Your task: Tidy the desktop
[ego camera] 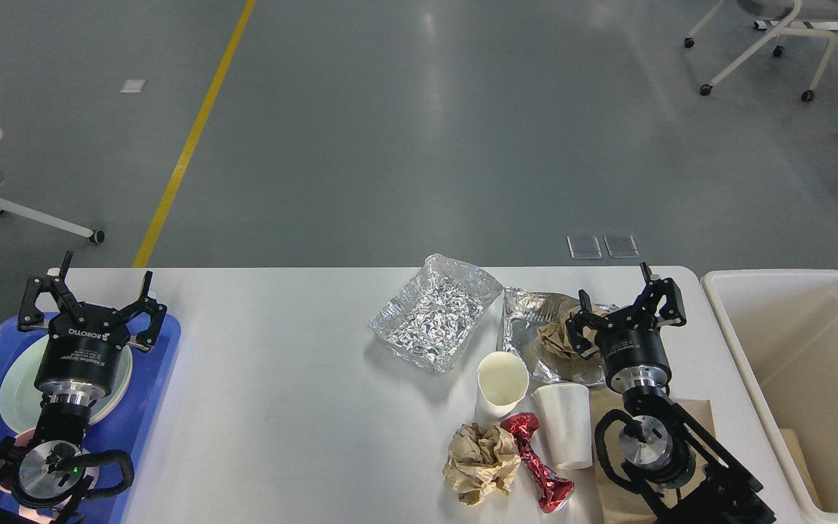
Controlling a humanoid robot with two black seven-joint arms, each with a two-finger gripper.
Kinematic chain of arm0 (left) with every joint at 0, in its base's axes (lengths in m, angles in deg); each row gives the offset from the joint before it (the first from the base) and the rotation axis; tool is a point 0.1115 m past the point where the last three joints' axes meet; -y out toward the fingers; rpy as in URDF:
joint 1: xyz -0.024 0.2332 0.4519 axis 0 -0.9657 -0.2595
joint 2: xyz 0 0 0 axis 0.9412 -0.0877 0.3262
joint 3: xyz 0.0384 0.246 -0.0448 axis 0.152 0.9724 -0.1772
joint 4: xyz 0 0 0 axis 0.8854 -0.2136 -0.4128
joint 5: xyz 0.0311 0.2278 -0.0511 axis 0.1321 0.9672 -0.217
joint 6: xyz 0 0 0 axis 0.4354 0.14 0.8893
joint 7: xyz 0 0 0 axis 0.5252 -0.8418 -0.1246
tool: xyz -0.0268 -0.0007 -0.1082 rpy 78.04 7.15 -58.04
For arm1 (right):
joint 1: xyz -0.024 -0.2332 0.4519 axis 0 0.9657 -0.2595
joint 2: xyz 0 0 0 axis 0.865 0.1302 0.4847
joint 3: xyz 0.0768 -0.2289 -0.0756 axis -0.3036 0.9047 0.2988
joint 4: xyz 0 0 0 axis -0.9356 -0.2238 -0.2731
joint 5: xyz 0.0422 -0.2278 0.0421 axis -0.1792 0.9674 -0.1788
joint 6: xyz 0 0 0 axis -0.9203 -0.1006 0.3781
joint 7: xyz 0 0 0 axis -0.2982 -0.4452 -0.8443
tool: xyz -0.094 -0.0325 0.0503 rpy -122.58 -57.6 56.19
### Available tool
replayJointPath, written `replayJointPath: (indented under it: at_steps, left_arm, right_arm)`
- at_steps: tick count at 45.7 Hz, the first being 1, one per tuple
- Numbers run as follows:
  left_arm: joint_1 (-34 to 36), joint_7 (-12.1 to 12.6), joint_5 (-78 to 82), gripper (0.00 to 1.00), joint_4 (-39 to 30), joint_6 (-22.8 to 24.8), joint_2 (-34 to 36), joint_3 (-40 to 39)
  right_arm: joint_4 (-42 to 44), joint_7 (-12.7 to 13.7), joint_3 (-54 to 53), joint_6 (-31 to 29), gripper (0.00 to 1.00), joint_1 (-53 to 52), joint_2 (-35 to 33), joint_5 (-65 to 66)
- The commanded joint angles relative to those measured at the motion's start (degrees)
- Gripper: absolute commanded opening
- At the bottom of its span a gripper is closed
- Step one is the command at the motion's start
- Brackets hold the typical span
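Trash cluster sat right-of-center on the counter (281, 378) — right gripper (626, 306) nearest, fingers spread over the foil bag (546, 342); left gripper (88, 302) spread, far off.

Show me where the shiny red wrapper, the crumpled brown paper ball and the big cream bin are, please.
red wrapper (537, 461), head view, on its twisted middle.
brown paper ball (481, 460), head view, on its crumpled centre.
cream bin (812, 342), head view, on its bare inner wall.
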State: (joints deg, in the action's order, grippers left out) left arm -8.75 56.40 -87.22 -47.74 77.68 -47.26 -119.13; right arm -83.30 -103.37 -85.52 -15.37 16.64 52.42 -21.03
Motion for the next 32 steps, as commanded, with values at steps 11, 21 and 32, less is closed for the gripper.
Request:
replayJointPath:
  at_steps: [11,21,32]
  left_arm:
    - [0.0,0.0,0.0,0.96,0.0,0.0,0.0,0.0]
    - [0.0,0.0,-0.1,0.96,0.0,0.0,0.0,0.0]
    - [0.0,0.0,-0.1,0.96,0.0,0.0,0.0,0.0]
  right_arm:
    - [0.0,0.1,0.0,0.0,1.0,-0.1,0.0,0.0]
    - [0.0,0.1,0.1,0.0,1.0,-0.1,0.0,0.1]
    - [-1.1,1.4,2.4,-7.3,1.0,0.7,-1.9,-0.7]
